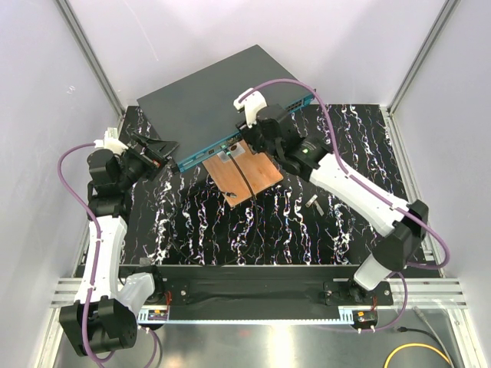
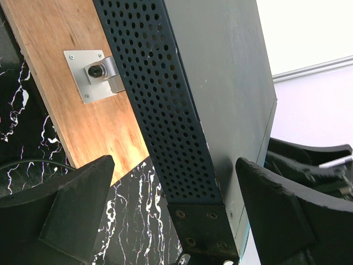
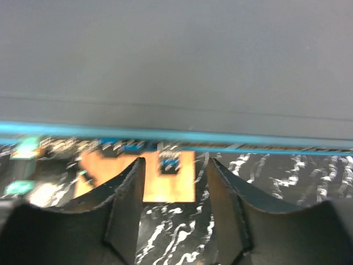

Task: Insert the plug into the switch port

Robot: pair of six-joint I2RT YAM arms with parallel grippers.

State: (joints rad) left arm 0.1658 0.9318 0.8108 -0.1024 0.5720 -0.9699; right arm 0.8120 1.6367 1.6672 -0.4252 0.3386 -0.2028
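- Top external view is showing the large flat dark grey metal switch (image 1: 219, 96) raised at 12 o'clock above the black marbled table (image 1: 307, 230). Its narrow teal front face (image 1: 201, 156) is running from 8 o'clock to 2 o'clock.
- I am hovering my right gripper (image 1: 247, 140) just beside that face, above the copper-brown board (image 1: 257, 180). My right arm is sitting nearer the ports than my left.
- Right wrist view is showing my jaws standing partly apart and gripping nothing. A small dark plug (image 3: 169, 160) is sitting at 12 o'clock beyond the fingertips, against the teal strip.
- Blur is stopping me from telling whether it is seated; I am judging that any push would go straight ahead, across the face's long axis.
- I am holding my left gripper (image 2: 174, 165) wide apart, straddling the switch's perforated end without touching it.
- Left wrist and top external views are revealing a silver bracket (image 2: 91, 74) on the board.
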